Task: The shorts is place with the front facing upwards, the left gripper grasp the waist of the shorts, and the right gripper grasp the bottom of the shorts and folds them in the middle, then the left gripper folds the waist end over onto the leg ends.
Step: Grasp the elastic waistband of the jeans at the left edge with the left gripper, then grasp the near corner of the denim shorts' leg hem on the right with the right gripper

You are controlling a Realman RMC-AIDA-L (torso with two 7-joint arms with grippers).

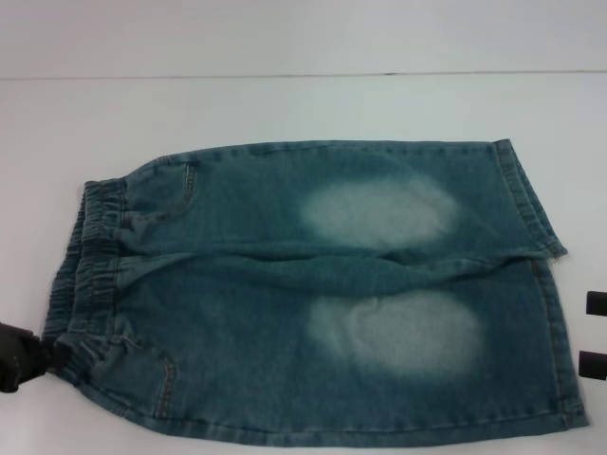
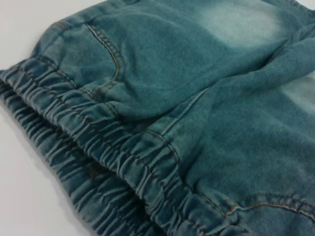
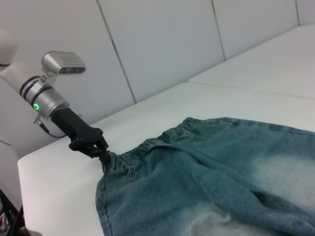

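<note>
Blue denim shorts (image 1: 313,284) lie flat on the white table, front up. The ruffled waist (image 1: 90,275) is at the left, and the two straight leg hems, the bottom of the shorts (image 1: 564,351), are at the right. My left gripper (image 1: 43,358) sits at the near corner of the waist. The right wrist view shows this left gripper (image 3: 102,153) still closing on that waist corner (image 3: 115,158). The puckered waist band (image 2: 98,162) fills the left wrist view. My right gripper (image 1: 595,334) is at the right edge, open, just beyond the near leg's hem and not touching it.
The white table (image 1: 285,104) extends behind and to the left of the shorts. White wall panels (image 3: 162,44) rise past the table's left side. The shorts' near edge (image 1: 332,438) lies close to the table's front.
</note>
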